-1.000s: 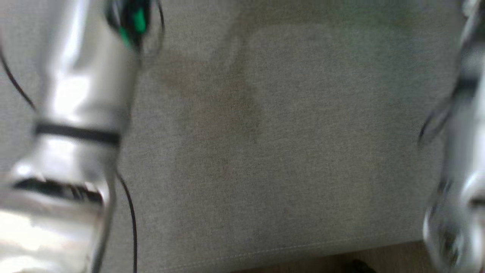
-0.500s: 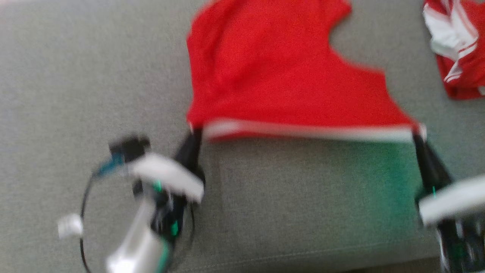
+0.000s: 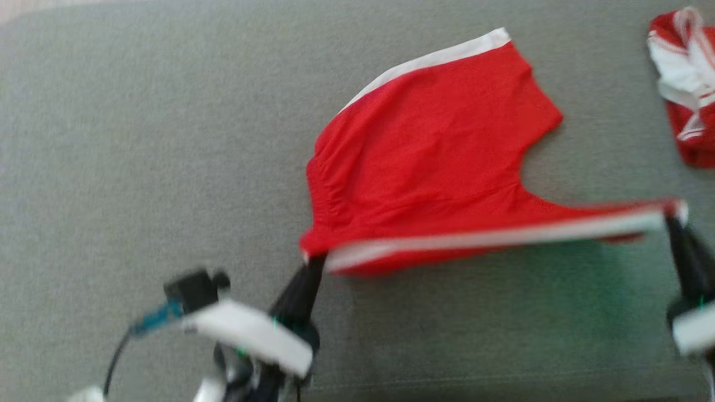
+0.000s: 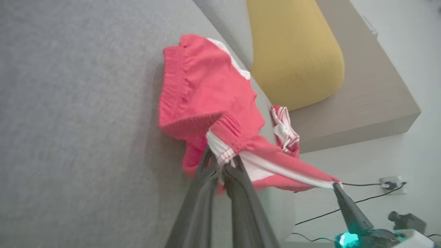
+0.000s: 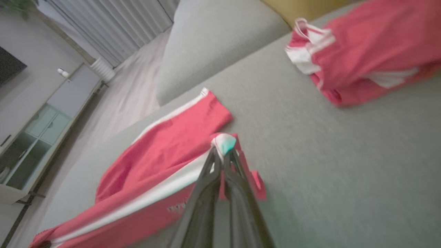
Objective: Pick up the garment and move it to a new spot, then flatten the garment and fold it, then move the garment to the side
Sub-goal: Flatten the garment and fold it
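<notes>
Red shorts with white side stripes are stretched over the grey sofa seat. My left gripper is shut on the waistband corner at the lower middle. At the far right my right gripper is shut on the white-trimmed leg hem. The near striped edge hangs taut between the two, lifted off the seat, while the far leg lies flat on the cushion. The right gripper also appears in the left wrist view, holding the far end.
A second red and white garment lies bunched at the seat's back right. A yellow cushion leans by the sofa back. The sofa's front seam runs along the bottom. A pale cabinet stands across the room.
The head camera has swung from bare cushion onto the shorts. Since half a second ago both grippers have drawn the shorts nearer and to the right, the held edge now slanting.
</notes>
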You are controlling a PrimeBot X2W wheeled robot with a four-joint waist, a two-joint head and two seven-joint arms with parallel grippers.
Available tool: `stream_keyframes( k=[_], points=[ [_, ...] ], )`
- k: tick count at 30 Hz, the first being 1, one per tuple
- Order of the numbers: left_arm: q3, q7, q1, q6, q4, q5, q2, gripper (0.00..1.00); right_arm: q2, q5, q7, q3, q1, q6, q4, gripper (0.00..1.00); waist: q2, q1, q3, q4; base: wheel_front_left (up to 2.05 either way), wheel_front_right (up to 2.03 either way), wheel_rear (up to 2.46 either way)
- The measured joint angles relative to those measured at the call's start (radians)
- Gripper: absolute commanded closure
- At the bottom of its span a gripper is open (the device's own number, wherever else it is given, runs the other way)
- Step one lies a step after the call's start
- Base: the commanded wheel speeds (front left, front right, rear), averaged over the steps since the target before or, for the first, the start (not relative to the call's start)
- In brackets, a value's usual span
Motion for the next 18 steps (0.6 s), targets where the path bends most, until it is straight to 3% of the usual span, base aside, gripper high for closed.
stream_keyframes(
  k=[5, 9, 13, 18],
  points=[
    [0.003, 0.083, -0.187, 0.086, -0.019, -0.100, -0.014, 1.00, -0.033, -0.059, 0.115, -0.002, -0.325, 0.000, 0.133, 1.00, 0.0000, 0.0000, 0.046, 0.037, 0.00, 0.00, 0.00],
    [-0.008, 0.112, -0.372, 0.147, 0.043, -0.119, -0.021, 1.00, -0.074, -0.098, 0.170, 0.000, -0.555, 0.000, 0.286, 1.00, 0.0000, 0.0001, 0.092, 0.077, 0.00, 0.00, 0.00],
    [-0.051, 0.113, -0.532, 0.174, 0.169, -0.141, -0.027, 1.00, -0.118, -0.136, 0.170, 0.026, -0.724, 0.000, 0.438, 1.00, 0.0000, 0.0002, 0.134, 0.124, 0.00, 0.00, 0.00],
    [-0.154, 0.054, -0.641, 0.189, 0.321, -0.232, -0.030, 1.00, -0.150, -0.178, 0.127, 0.063, -0.825, 0.000, 0.609, 1.00, -0.0001, 0.0002, 0.172, 0.172, 0.00, 0.00, 0.00]
  ],
)
